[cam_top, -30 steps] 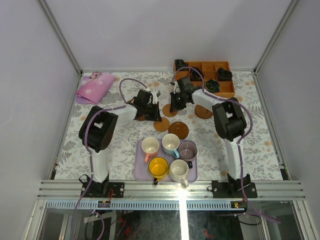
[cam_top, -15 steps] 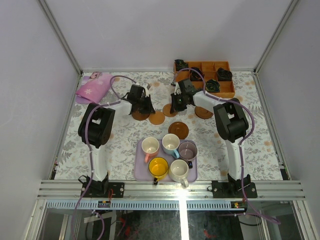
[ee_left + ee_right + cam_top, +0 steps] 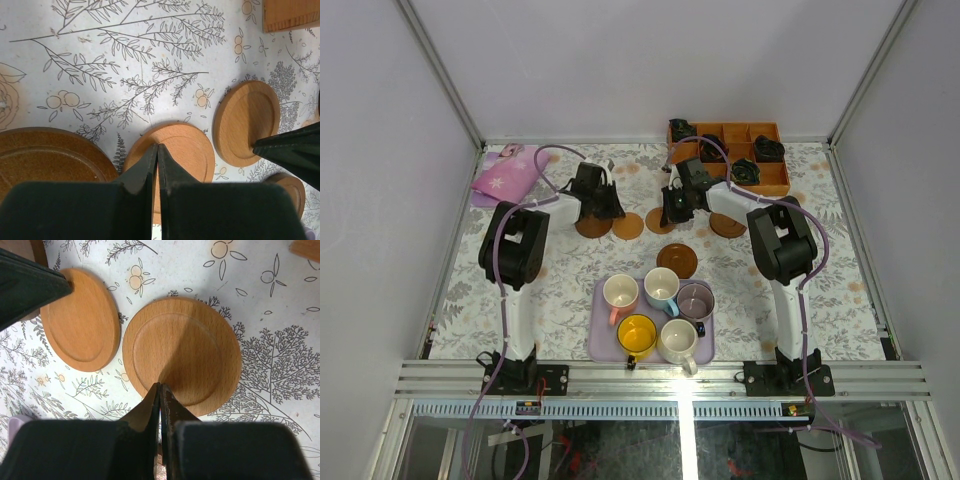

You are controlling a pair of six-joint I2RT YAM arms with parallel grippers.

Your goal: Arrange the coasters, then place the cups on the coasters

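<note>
Reaching to the upper middle of the overhead view, both arms point down at a row of coasters [image 3: 627, 226] on the table [image 3: 520, 290]. The left gripper [image 3: 157, 147] has its fingers pressed together with nothing between them. In its wrist view the tips sit over the upper part of a light coaster [image 3: 185, 150]; whether they touch it cannot be told. A dark coaster [image 3: 50, 155] lies just left of that one, at the lower left of the frame, and a third coaster [image 3: 247, 122] lies just beside it on the right.

The right gripper [image 3: 160, 387] is closed and empty too, its tips over the lower part of the third coaster, which fills the centre of the right wrist view.

From above, a fourth coaster [image 3: 727, 225] lies right of the right gripper, near the box [image 3: 775, 187]. A ringed coaster [image 3: 677, 260] lies alone below the row, between it and the tray [image 3: 602, 345].

All five cups [image 3: 678, 340] stand in the tray at lower centre, apart from the coasters. The pink-handled cup [image 3: 620, 293], blue cup [image 3: 661, 287] and purple cup [image 3: 695, 299] form the upper row. The yellow cup [image 3: 637, 334] and the white cup stand below them. A pink cloth [image 3: 508, 175] lies at the upper left of the table.
</note>
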